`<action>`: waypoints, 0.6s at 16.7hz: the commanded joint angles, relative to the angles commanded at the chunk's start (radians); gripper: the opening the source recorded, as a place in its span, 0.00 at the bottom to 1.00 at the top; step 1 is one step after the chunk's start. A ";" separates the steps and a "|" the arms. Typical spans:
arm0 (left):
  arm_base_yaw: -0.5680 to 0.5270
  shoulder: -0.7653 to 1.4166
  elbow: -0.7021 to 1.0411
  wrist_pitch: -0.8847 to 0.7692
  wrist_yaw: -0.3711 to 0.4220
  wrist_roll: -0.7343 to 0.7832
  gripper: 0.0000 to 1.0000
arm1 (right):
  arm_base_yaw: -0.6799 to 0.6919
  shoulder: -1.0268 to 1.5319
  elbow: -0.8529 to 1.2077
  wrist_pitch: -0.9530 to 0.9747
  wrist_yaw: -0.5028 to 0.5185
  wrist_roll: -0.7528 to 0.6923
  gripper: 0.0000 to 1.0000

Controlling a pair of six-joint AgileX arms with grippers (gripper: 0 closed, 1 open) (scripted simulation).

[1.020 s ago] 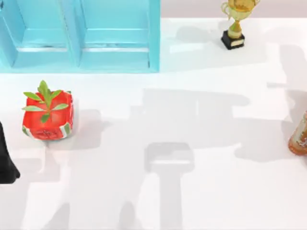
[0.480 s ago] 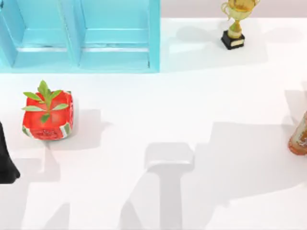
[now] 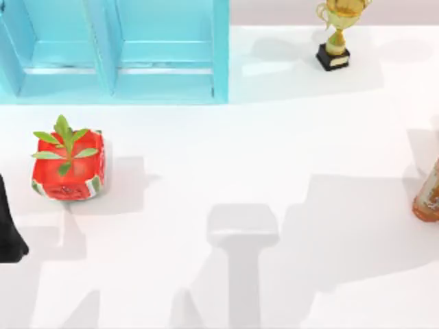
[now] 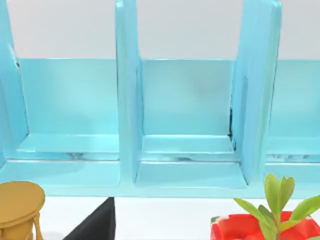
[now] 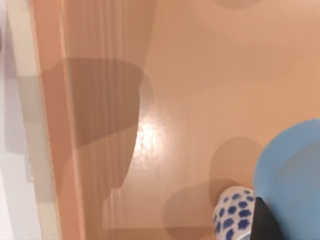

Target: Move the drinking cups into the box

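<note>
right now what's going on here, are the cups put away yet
It looks nearly done. The right wrist view looks down into a tan wooden box, where the white cup with blue flowers sits on the floor beside the blue cup. Whether the blue cup is released yet can't be told. On the table, seen from above, stand a turquoise shelf, a red planter, a gold trophy and an amber bottle. The left arm sits parked at the left edge.

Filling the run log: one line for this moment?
blue cup and floral cup: over wooden box floor | left arm: parked at table's left edge
</note>
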 joint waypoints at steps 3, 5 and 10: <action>0.000 0.000 0.000 0.000 0.000 0.000 1.00 | -0.010 0.008 -0.079 0.086 0.002 -0.010 0.00; 0.000 0.000 0.000 0.000 0.000 0.000 1.00 | -0.016 0.014 -0.136 0.148 0.002 -0.017 0.00; 0.000 0.000 0.000 0.000 0.000 0.000 1.00 | -0.023 0.018 -0.195 0.216 0.000 -0.025 0.00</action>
